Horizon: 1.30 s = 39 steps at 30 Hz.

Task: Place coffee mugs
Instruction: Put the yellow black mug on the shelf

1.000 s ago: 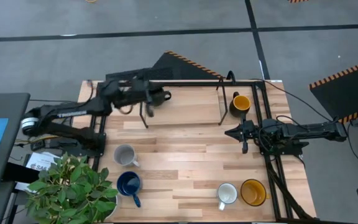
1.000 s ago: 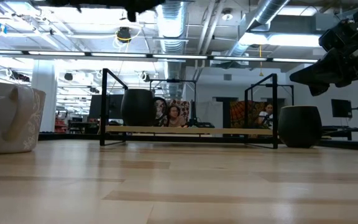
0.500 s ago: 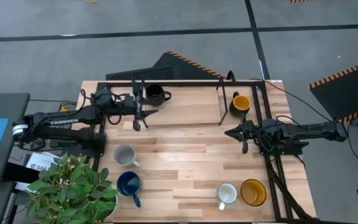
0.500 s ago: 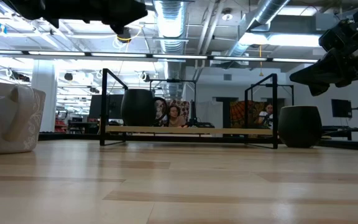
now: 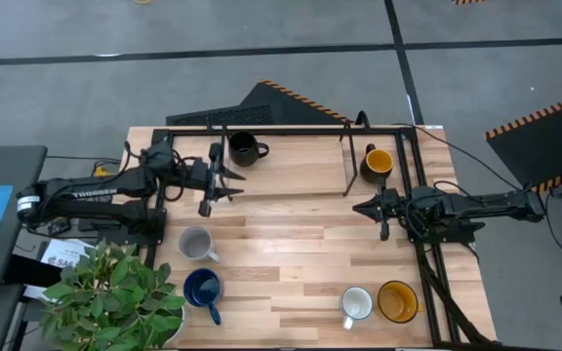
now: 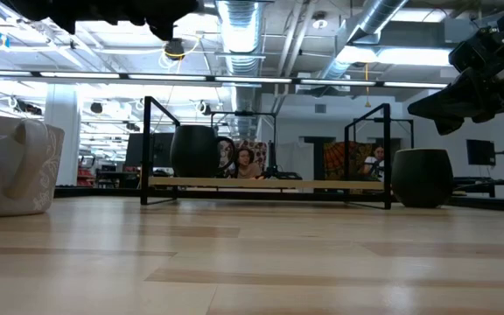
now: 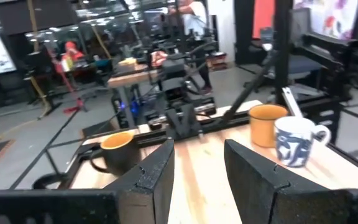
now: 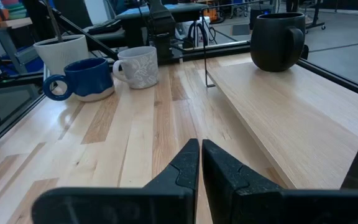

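On the low wooden shelf [image 5: 301, 156] at the table's far edge, the black mug [image 5: 245, 148] stands toward the left; a black mug with a yellow-orange inside stands on the tabletop, just right of the shelf. On the tabletop stand the grey mug [image 5: 195, 243], the dark blue mug [image 5: 203, 290], the white mug [image 5: 356, 305] and the yellow-orange mug [image 5: 397, 301]. My left gripper [image 5: 224, 183] is open, just near-left of the black mug, and holds nothing. My right gripper [image 5: 359, 207] is shut, hovering near the shelf's right end.
A black metal frame [image 5: 349, 171] surrounds the shelf, with upright posts. A potted plant [image 5: 115, 288] stands at the table's near-left corner beside the blue mug. The bare wood in the table's middle [image 5: 291, 253] is free room. People [image 6: 245, 160] sit in the room behind.
My left gripper has drawn back from over the black mug on the shelf toward the table's left and near side. The black mug stays upright on the shelf. My right arm has kept still.
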### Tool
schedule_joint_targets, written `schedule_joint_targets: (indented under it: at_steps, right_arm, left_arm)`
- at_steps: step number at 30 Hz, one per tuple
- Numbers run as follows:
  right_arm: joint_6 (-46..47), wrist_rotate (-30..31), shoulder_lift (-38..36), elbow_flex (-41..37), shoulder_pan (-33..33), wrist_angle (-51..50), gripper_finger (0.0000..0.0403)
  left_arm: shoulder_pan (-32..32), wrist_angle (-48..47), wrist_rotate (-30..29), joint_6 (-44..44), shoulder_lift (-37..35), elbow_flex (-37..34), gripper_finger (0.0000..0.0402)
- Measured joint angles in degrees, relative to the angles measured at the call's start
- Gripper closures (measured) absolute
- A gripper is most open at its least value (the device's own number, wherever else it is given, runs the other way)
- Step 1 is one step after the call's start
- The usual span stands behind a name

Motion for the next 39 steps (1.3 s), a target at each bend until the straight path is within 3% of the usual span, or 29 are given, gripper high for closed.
schedule_joint_targets:
  at_steps: [8, 13, 18, 22, 24, 26, 30, 33, 35, 39]
  right_arm:
    - [0.3, 0.0, 0.0, 0.0, 0.0, 1.4, 0.0355]
    - [2.3, 0.2, 0.0, 0.0, -0.1, 15.3, 0.0355]
    - [2.4, 0.2, 0.0, 0.0, -0.1, 31.8, 0.0355]
    - [-3.2, 0.4, 1.0, 0.7, -0.4, 37.6, 0.0355]
    - [-4.5, 4.1, 2.5, 3.2, -1.0, 35.0, 0.0355]
    - [-2.5, 12.0, 3.9, 7.4, -2.0, 28.3, 0.0355]
    - [-1.0, 27.1, 8.2, 21.0, -5.4, -2.8, 0.0342]
    - [5.5, 35.6, 13.4, 30.1, -9.8, -20.8, 0.0316]
    - [10.3, 38.3, 16.4, 33.9, -13.6, -29.5, 0.0292]
    - [17.5, 36.9, 22.7, 36.4, -22.5, -38.4, 0.0236]
  left_arm:
    - [-1.3, -3.6, -1.9, 1.5, -0.5, 0.0, 0.0274]
    - [-1.3, -3.0, -2.0, 2.4, -0.5, -0.2, 0.0274]
    - [-1.1, 12.4, -2.4, 0.6, -0.5, -8.8, 0.0274]
    - [-0.2, 27.5, -8.8, -1.7, -0.6, -15.0, 0.0274]
    - [0.3, 30.5, -10.6, -2.8, -0.9, -16.2, 0.0274]
    - [0.5, 31.7, -10.6, -3.2, -1.5, -16.4, 0.0274]
    - [0.5, 31.5, -10.6, -4.9, -2.5, -16.3, 0.0274]
    - [0.5, 31.4, -10.6, -6.0, -2.5, -16.3, 0.0274]
    - [0.5, 31.4, -10.7, -6.2, -2.5, -16.3, 0.0274]
    - [0.5, 30.9, -10.8, -6.6, -2.5, -16.3, 0.0274]
